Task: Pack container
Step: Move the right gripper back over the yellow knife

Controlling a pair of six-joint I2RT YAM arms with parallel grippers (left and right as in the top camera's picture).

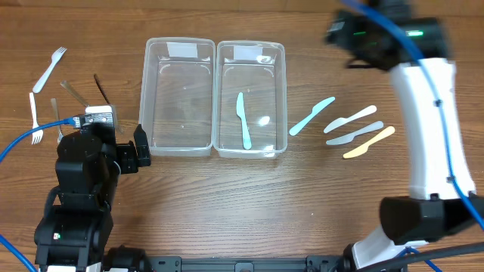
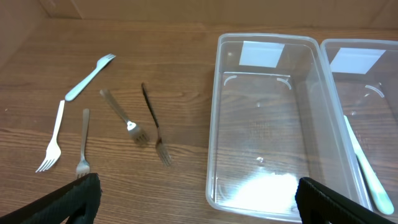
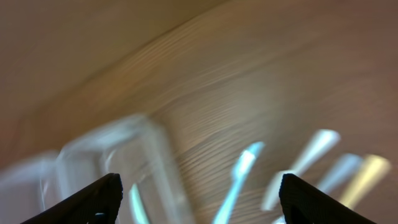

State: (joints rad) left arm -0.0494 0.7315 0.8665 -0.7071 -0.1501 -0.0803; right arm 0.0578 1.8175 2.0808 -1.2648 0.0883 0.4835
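Four plastic knives (image 1: 354,134) lie flat right of centre in the overhead view, beside the container (image 1: 284,98) holding a fifth knife (image 1: 243,125); probably light, thin and slippery, best pinched across a handle; left gripper (image 2: 199,186) and right gripper (image 3: 200,182) both gape empty.

Motion blur smears the knives (image 3: 239,176) and container (image 3: 111,135) in the right wrist view.
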